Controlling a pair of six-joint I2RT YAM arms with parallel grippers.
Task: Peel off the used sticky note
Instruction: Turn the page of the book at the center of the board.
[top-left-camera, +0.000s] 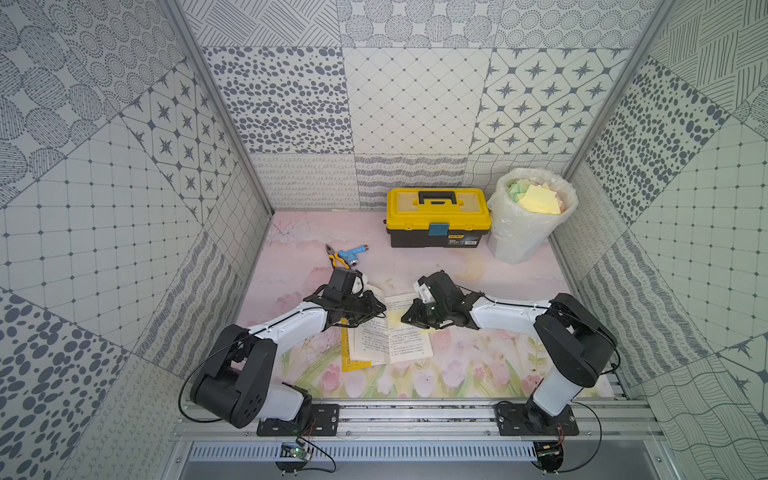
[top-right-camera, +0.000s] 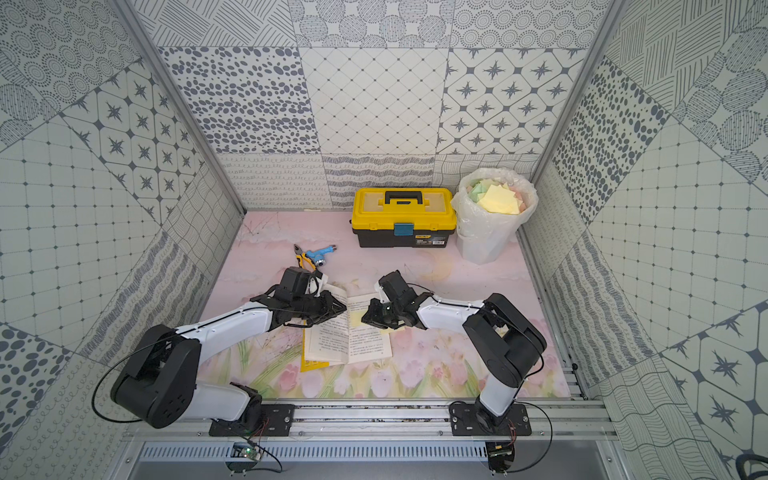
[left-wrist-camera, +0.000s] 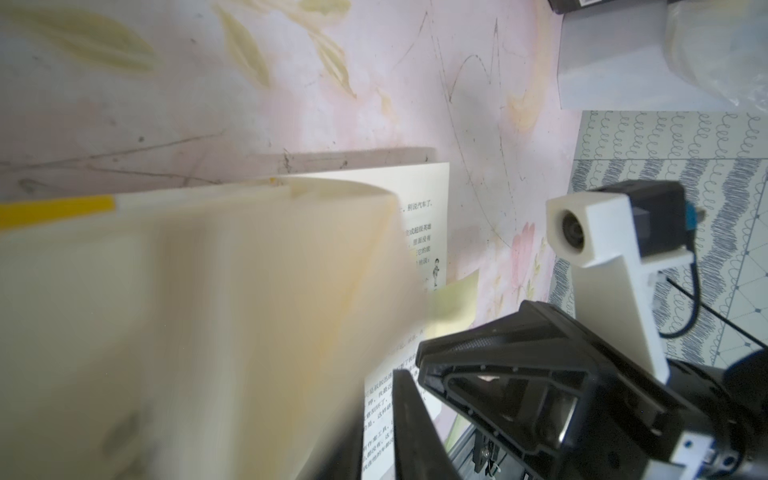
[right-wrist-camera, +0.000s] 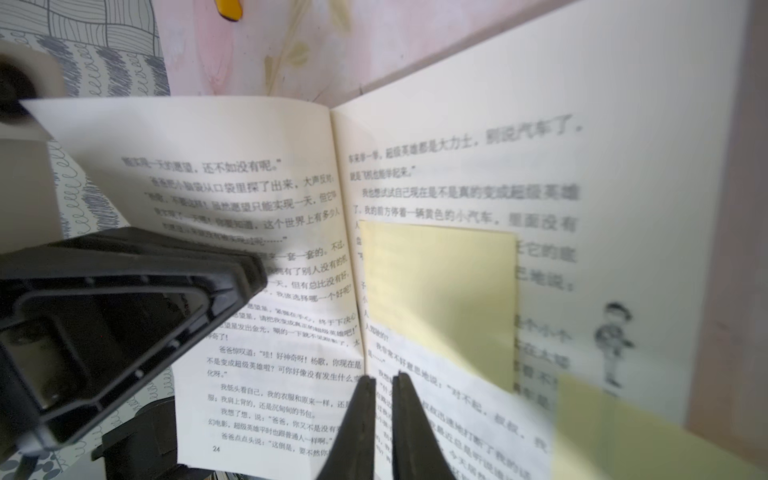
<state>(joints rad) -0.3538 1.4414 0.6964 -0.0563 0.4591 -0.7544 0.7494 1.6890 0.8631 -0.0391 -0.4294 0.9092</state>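
An open book (top-left-camera: 409, 345) lies on the flowered table between my two arms. A pale yellow sticky note (right-wrist-camera: 440, 299) is stuck flat on its right page, and a loose, blurred page covers the note's lower corner. My left gripper (top-left-camera: 381, 309) is at the book's left half, nearly shut beside a lifted left page (left-wrist-camera: 249, 311) that fills the left wrist view and hides one finger; the other finger (left-wrist-camera: 411, 424) shows. My right gripper (right-wrist-camera: 384, 376) hovers at the book's gutter, open by a narrow slit with nothing held, a little short of the note.
A yellow toolbox (top-left-camera: 436, 216) and a bag-lined bin (top-left-camera: 536, 245) holding several used notes stand at the back right. Pliers and a blue tool (top-left-camera: 347, 255) lie behind the left gripper. Another blurred yellow sheet (right-wrist-camera: 623, 436) juts past the book's right edge.
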